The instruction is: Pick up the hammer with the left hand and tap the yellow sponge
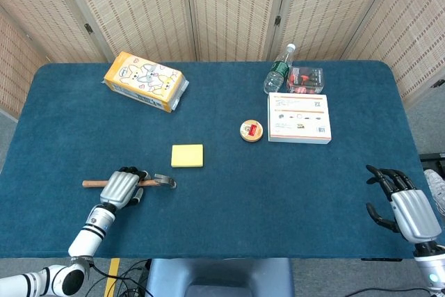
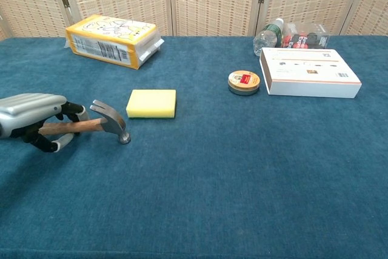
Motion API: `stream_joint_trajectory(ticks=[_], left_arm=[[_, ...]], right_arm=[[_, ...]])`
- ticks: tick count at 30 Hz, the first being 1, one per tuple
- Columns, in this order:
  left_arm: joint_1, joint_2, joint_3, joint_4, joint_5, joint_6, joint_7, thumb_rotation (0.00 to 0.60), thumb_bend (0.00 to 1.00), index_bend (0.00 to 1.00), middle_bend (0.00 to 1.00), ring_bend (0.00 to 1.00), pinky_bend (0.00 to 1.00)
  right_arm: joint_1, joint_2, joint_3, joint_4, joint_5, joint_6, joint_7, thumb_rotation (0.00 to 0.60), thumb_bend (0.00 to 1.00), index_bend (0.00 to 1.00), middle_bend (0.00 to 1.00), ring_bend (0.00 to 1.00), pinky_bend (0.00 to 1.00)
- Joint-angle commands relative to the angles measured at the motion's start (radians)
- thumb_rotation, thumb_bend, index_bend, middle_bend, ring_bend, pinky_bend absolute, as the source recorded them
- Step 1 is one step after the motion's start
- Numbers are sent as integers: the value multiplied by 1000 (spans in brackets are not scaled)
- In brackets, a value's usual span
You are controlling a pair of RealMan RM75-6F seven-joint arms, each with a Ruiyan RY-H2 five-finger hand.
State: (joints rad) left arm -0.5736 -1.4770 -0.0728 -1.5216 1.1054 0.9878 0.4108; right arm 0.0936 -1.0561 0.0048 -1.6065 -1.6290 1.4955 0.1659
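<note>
here the left hand (image 2: 33, 122) grasps the hammer (image 2: 91, 122) handle, its head on the counter (image 2: 242, 174) near the sponge (image 2: 151, 102); right hand (image 1: 407, 206) released, fingers spread.

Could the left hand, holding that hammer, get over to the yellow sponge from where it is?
Probably yes. The left hand grips the hammer, whose head lies just short of the yellow sponge. Only bare blue tablecloth lies between them.
</note>
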Motion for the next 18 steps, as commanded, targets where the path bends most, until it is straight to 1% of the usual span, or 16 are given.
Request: stream_joint_trajectory(ticks=[1,4,9,18], left_arm=[[-1,-1,2,2,0,-1,-1,600,593,373,436,273,270],[-1,-3,3,4,3,2,-4,600,600,384,448,279,270],[3,-9,3,11,15,13,-19,600,620,437,506,322,270],[10,-10,9,23,28,18,-43,600,627,506,575,372,270]], right_arm=[[0,0,0,-1,1,-1,0,600,301,125,364,185,185],[1,1,0,-2,0,-1,-2,600,301,125,364,185,185],[1,1,0,-4,1,-2,-4,600,301,125,364,185,185],[0,2,-2,-9,-1,-1,-9,600,302,125,364,185,185]])
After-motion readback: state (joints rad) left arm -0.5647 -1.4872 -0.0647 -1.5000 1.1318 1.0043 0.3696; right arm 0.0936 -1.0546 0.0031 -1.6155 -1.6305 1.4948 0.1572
